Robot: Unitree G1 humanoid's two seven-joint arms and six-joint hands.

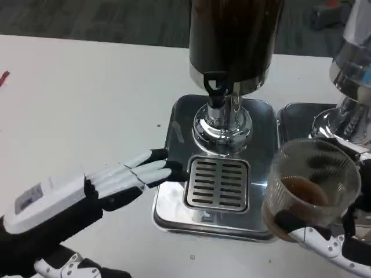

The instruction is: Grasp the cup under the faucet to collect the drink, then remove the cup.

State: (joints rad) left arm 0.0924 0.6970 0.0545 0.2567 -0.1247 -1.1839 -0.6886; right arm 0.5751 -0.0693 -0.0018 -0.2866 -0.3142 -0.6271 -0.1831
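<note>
A clear plastic cup point(310, 188) with brown drink in its bottom is lifted at the right, off the drip grille point(217, 183). My right hand point(327, 234) grips it from below and behind, dark fingers wrapped around its wall. The black faucet point(215, 91) juts from the dark drink dispenser point(235, 40) above the chrome base point(174, 133). My left hand point(124, 179) lies flat with fingers stretched out, their tips at the left edge of the grille, holding nothing.
A second chrome dispenser point(351, 75) stands at the far right on its own tray point(290, 121). White table point(87, 104) spreads to the left. A small red thing point(3, 77) lies at the far left edge.
</note>
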